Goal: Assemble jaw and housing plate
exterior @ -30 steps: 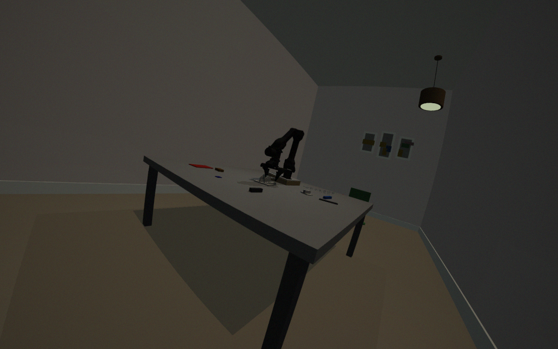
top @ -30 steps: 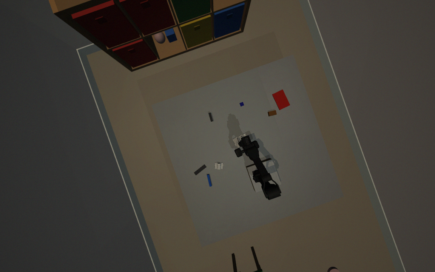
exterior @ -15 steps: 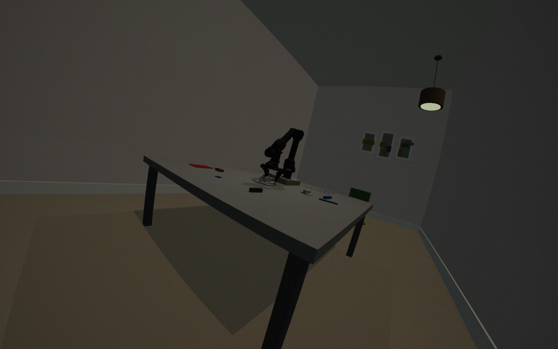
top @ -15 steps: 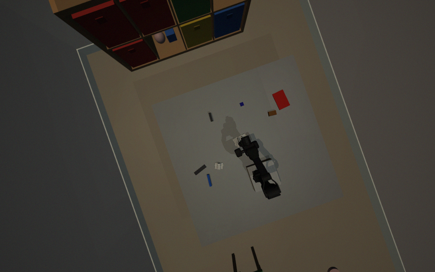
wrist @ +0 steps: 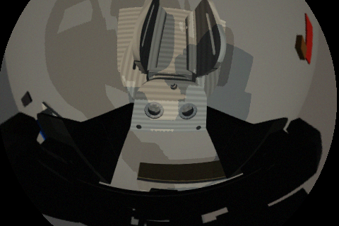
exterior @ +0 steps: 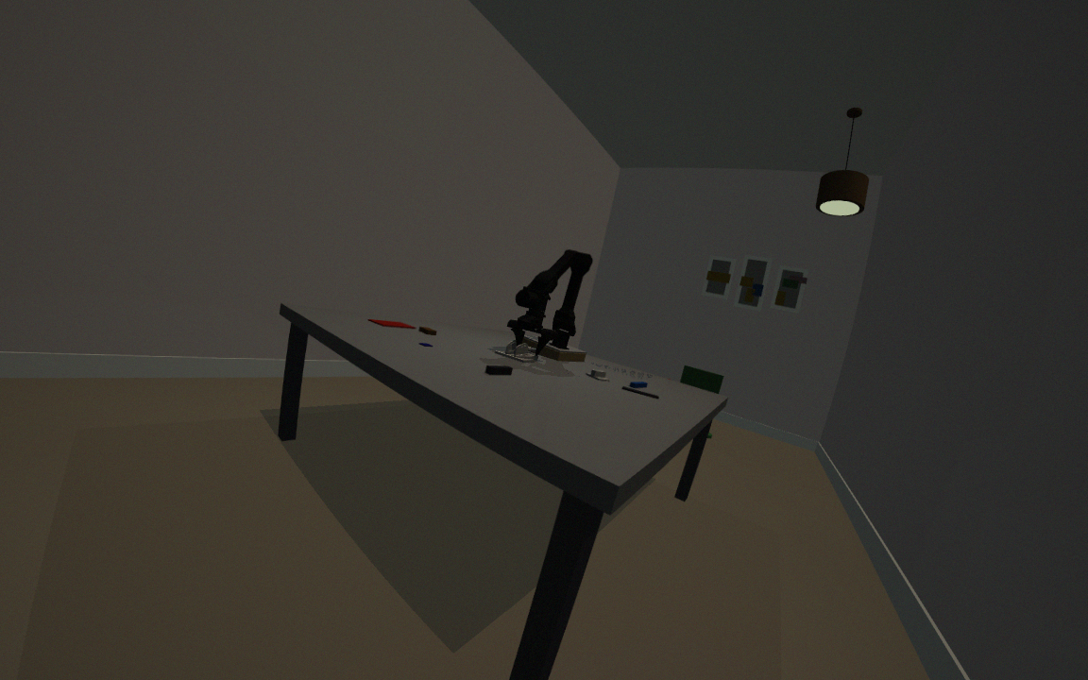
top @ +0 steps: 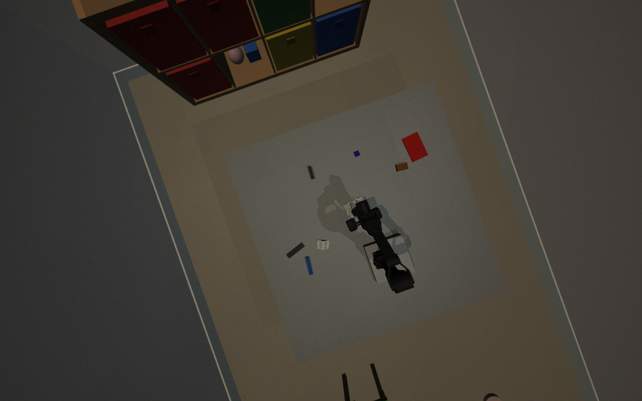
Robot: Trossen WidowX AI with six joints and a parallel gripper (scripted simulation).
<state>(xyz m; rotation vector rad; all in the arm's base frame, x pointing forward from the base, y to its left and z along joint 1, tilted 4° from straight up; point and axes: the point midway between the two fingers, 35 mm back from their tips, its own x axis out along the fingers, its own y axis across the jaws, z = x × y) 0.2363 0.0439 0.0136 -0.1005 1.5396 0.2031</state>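
Note:
My gripper point(wrist: 169, 108) point(exterior: 528, 348) is shut on the pale housing plate point(wrist: 169, 123), a finger at each side edge. The plate shows two round holes and a small screw-like dot. Beyond it, a pale striped base point(wrist: 125, 25) point(exterior: 503, 354) rests on the table. A left jaw point(wrist: 148, 35) and a right jaw point(wrist: 210, 42) stand over the base, apart and roughly facing each other. The held plate covers their near ends, so the pins, stubs and gear teeth are hidden, and I cannot tell how the jaws are seated. In the top view the arm hides most of this.
A white ridged piece point(top: 322, 244) point(exterior: 598, 372), dark bar point(top: 295, 250) and blue bar point(top: 309, 265) lie to one side. A dark block point(top: 311, 171) point(exterior: 498, 369), small blue square point(top: 356, 153), brown block point(top: 402, 167) point(wrist: 300, 47) and red panel point(top: 414, 147) point(wrist: 309, 39) lie farther out.

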